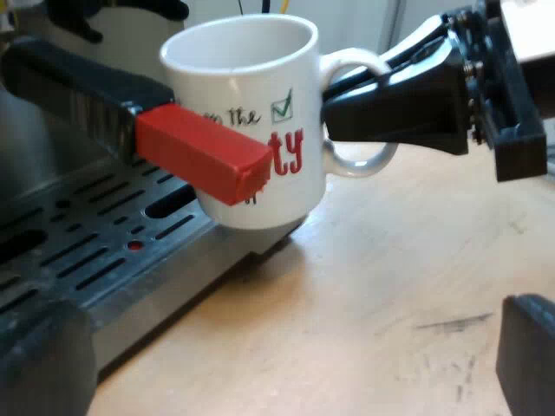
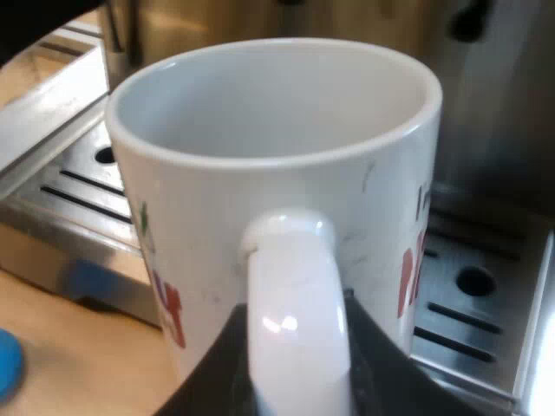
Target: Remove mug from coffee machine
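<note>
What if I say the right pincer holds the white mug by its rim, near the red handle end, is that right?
Not quite. The right pincer holds the white mug by its handle, not its rim, near the red handle end. The right wrist view shows the handle between its black fingers.

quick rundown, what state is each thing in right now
mug: upright, no liquid seen inside, at the drip tray edge
right end effector: shut on the mug's handle
left end effector: open, holding nothing
holder handle: at the machine's front, red end crossing before the mug, ungripped
</note>
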Controlling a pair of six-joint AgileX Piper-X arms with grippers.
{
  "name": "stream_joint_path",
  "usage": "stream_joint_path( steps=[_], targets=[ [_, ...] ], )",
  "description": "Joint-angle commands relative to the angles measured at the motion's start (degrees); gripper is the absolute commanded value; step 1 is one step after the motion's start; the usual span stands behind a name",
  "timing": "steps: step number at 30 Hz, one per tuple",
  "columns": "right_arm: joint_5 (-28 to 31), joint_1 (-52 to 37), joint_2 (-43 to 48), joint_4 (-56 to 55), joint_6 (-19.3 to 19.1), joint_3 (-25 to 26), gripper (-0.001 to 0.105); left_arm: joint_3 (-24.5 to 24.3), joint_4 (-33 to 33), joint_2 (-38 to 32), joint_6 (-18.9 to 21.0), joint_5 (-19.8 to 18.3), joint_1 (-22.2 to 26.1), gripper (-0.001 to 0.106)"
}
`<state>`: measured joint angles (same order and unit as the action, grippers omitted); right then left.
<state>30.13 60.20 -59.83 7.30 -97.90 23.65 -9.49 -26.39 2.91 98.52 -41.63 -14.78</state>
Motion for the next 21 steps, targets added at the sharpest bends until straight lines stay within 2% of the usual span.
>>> stream_joint_path(
  steps=[1,4,5,7,12,13,15,21],
  targets=[
    [1.8,0.14,3.03,-1.95,0.31,0.72,0.0,0.0,0.99,0.18,0.63,-1.09,-2.9,0.095],
    [3.8,0.14,5.52,-5.58,0.31,0.72,0.0,0.0,0.99,0.18,0.63,-0.99,-4.29,0.095],
    [5.0,0.14,6.94,-7.68,0.31,0.72,0.0,0.0,0.99,0.18,0.63,-0.71,-8.88,0.095],
    [5.93,0.14,8.98,-10.64,0.44,0.72,0.0,0.0,0.99,0.18,0.63,1.13,-12.38,0.095],
    [6.13,0.14,11.93,-14.48,2.6,0.72,0.0,0.27,1.13,0.18,0.63,4.16,-17.11,0.095],
    [7.82,0.14,14.07,-17.24,6.0,0.72,0.0,0.59,1.52,0.18,0.63,4.67,-17.6,0.095],
    [8.94,0.14,15.13,-18.68,7.77,0.72,0.0,1.35,2.46,0.18,0.63,5.03,-18.22,0.095],
    [13.61,0.04,19.19,-24.15,8.39,0.72,0.0,2.15,7.24,0.18,0.63,5.03,-18.34,0.095]
  ],
)
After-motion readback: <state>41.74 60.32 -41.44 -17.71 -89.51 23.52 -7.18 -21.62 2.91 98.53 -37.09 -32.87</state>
